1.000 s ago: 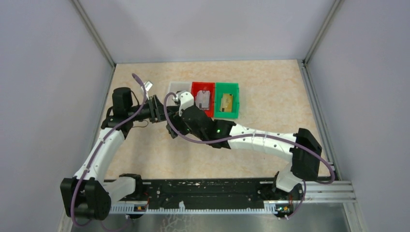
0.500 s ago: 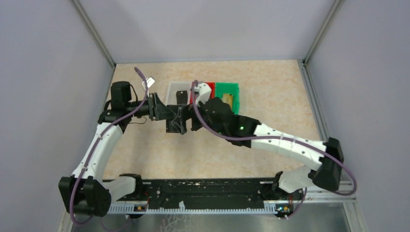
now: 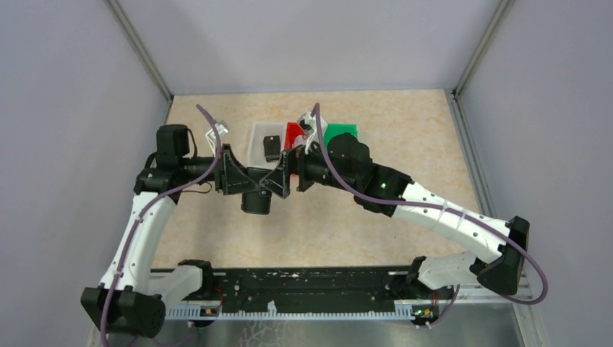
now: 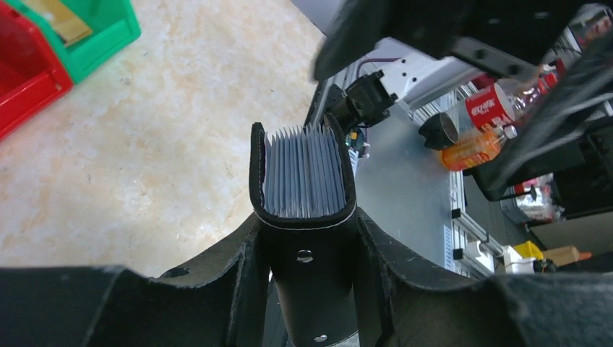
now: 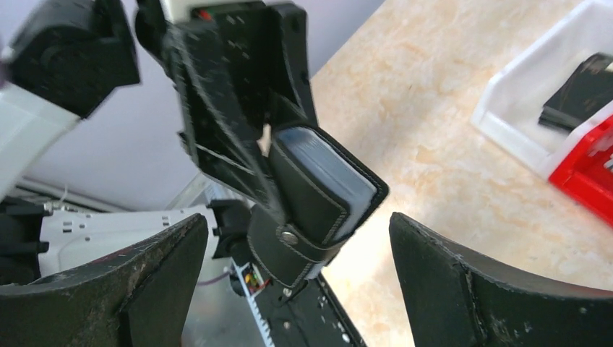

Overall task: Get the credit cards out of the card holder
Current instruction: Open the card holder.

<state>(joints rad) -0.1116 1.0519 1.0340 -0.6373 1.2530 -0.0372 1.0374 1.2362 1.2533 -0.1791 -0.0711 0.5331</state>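
Observation:
The card holder (image 4: 303, 181) is a small black leather wallet, and my left gripper (image 4: 307, 238) is shut on it, holding it in the air. Its grey accordion pockets face the left wrist camera, and no card sticks out of them. Its strap tab with a snap (image 5: 289, 236) hangs loose. From above, the card holder (image 3: 256, 199) hangs under the left gripper (image 3: 257, 184). My right gripper (image 5: 298, 238) is open, its fingers on either side of the holder without touching it; from above it (image 3: 295, 170) faces the left gripper. A small black case lies in the white bin (image 3: 257, 137). A gold card (image 4: 61, 18) lies in the green bin (image 4: 101, 36).
Three bins stand in a row behind the grippers: the white bin, the red bin (image 3: 293, 132) and the green bin (image 3: 341, 131). The right arm hides most of the red bin from above. The black rail (image 3: 303, 285) with the arm bases runs along the near edge.
The right gripper rose, opened wider and now faces the holder. The small black case now lies in the white bin. The left gripper rose slightly with the holder.

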